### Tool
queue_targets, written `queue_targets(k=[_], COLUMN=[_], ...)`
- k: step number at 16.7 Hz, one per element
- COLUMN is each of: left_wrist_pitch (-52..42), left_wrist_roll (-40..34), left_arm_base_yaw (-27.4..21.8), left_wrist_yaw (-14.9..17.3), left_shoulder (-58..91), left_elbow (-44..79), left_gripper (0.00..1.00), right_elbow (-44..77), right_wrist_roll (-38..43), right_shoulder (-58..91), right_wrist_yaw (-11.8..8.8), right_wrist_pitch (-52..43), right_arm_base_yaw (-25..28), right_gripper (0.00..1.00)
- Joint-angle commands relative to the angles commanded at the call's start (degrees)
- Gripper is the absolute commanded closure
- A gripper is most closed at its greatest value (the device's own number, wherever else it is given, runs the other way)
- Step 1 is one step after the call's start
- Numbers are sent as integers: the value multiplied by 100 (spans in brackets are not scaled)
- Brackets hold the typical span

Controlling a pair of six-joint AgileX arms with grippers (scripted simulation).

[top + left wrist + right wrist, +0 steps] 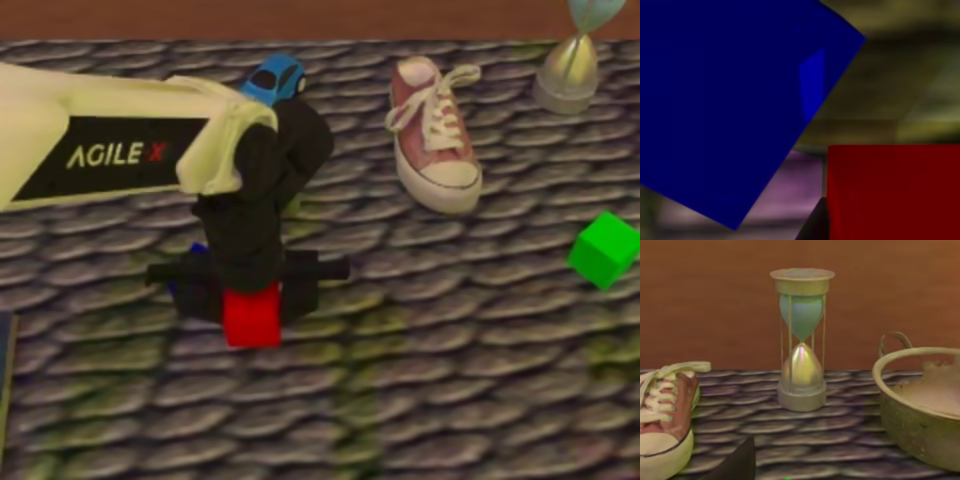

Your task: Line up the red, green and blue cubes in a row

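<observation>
Nearest, the red cube (252,318) sits left of centre on the woven-patterned table (450,400), its edges square to the table's sides; the left gripper (247,290) hangs just behind and over it, and whether its fingers are parted or closed cannot be told from above; in the left wrist view the blue cube (725,105) fills most of the picture, tilted on a corner, close beside the red cube (892,192), though contact with the fingers is hidden; from above only a sliver of blue cube (199,248) shows at the gripper's left; the arm's black section reads "AGILE X" (115,154); well apart at the right edge lies the green cube (604,249), turned diagonally; farther back stand a pink sneaker (434,132), toe toward the near side, a light-blue toy car (273,79) and an hourglass (568,60) at far right; the right wrist view shows a brass pot (920,410) beside the hourglass; of the right gripper itself only a dark fingertip shows, at that picture's bottom left.
</observation>
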Motion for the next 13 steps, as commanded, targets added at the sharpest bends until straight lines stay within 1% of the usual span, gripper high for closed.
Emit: queue_targets(k=[3, 13], left_wrist_pitch=[0, 0], left_wrist_roll=[0, 0], left_arm_base_yaw=[0, 0], left_wrist_yaw=[0, 0], left_shoulder=[0, 0], left_elbow=[0, 0], left_gripper=[100, 25], right_elbow=[0, 0], right_wrist_roll=[0, 0], right_shoulder=[0, 0], right_wrist_yaw=[0, 0], right_wrist_pitch=[0, 0], right_arm_base_yaw=[0, 0], right_gripper=[0, 0])
